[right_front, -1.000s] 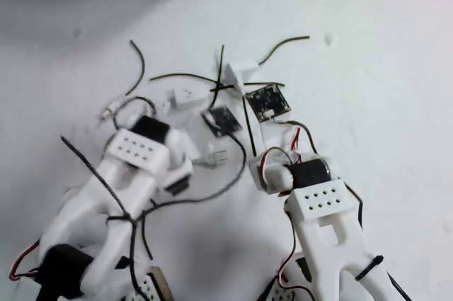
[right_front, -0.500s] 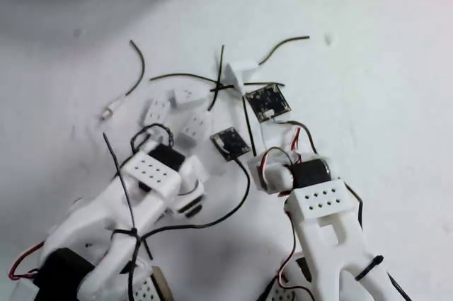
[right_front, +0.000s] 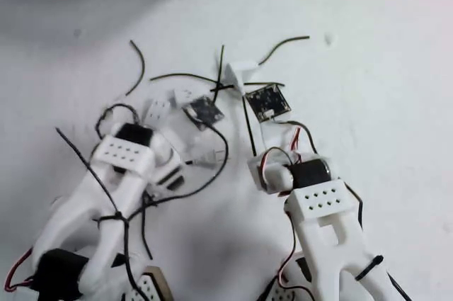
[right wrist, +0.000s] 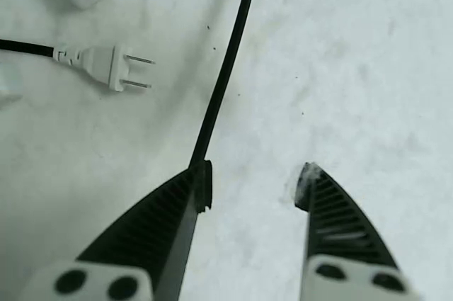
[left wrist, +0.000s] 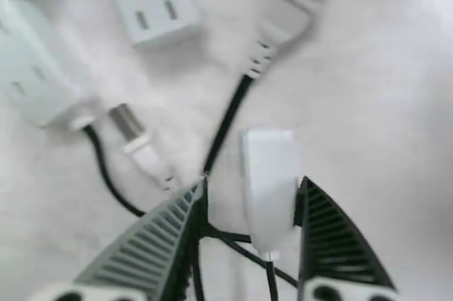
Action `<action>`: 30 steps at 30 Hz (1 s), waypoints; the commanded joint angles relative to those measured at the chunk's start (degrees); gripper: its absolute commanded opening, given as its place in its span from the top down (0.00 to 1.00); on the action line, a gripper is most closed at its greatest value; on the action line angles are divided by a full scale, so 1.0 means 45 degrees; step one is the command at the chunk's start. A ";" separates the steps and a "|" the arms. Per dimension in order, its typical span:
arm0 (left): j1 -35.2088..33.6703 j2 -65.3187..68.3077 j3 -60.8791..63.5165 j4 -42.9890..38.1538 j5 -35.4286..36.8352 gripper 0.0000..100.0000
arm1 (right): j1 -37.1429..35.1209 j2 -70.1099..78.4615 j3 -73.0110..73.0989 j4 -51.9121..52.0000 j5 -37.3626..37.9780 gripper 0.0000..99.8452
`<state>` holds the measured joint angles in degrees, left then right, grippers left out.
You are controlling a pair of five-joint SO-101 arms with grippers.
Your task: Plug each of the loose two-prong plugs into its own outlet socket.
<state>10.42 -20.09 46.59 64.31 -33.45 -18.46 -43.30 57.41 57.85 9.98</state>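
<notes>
Two white outlet blocks (right_front: 157, 110) (right_front: 185, 95) lie near the table's middle, and a third outlet block (right_front: 243, 71) lies farther back. My left gripper (right_front: 180, 166) sits just in front of them. In its wrist view the left gripper (left wrist: 253, 182) is open, with a white plug body (left wrist: 269, 188) between its fingers, against one finger and clear of the other. A second white plug (left wrist: 290, 3) and two outlet blocks (left wrist: 152, 3) (left wrist: 35, 81) lie beyond. My right gripper (right wrist: 255, 167) is open over bare table, with a two-prong plug (right wrist: 106, 67) lying ahead of it.
Two black circuit boards (right_front: 205, 110) (right_front: 267, 100) are my wrist cameras, held above the table. Loose black cables (right_front: 138, 67) cross the middle of the table, and one cable (right wrist: 226, 67) runs up to my right gripper's finger. A small metal-tipped connector (left wrist: 134, 138) lies near the left fingers.
The left arm swung towards the front and right, then back towards the outlets. The smaller black board and its cable shifted along with it. The right arm stayed still.
</notes>
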 commanded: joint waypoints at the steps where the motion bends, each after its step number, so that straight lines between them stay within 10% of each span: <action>1: -0.1143 -0.0283 -0.0449 -0.0938 -0.0645 0.79 | -0.0068 -0.0205 -0.0059 -0.0186 0.0039 0.80; 15: -0.2686 0.3350 -0.2618 -0.2110 -0.0821 0.79 | -0.0088 -0.0205 -0.0039 -0.0186 0.0039 0.80; 30: -0.1338 0.0908 -0.3751 0.1817 -0.2520 0.79 | -0.0088 -0.0205 -0.0039 -0.0186 0.0039 0.80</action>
<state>2.86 -9.54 31.30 68.44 -40.04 -18.46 -43.30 57.41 57.85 9.98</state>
